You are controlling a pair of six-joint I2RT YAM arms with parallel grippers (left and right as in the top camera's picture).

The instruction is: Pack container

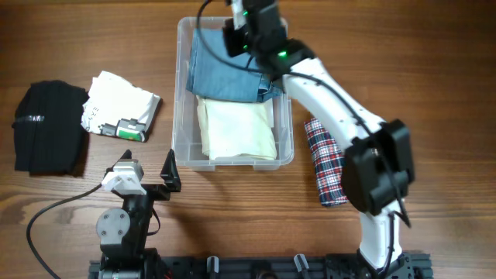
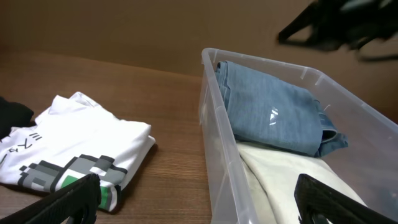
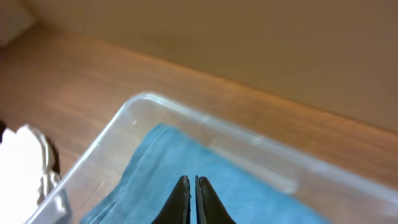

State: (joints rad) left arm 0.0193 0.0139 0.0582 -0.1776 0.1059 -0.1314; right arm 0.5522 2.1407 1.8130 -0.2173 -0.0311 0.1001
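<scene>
Wooden table (image 1: 232, 221) — container (image 1: 180, 93) beneath closed right fingers (image 3: 183, 202), just beside wide-spread left fingers (image 2: 323, 199).

Closed right gripper (image 3: 193, 193) above folded blue cloth (image 3: 186, 180) inside the clear container (image 3: 205, 121), wooden table (image 3: 74, 68), white cloth (image 3: 22, 162) at left edge

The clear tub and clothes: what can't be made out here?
Overhead: the right arm covers a far corner of the tub, part of the blue jeans and the plaid cloth.
Right wrist: the white shirt is blurred, cut off by the left edge.
Left wrist: the cream cloth runs off the bottom edge.
</scene>
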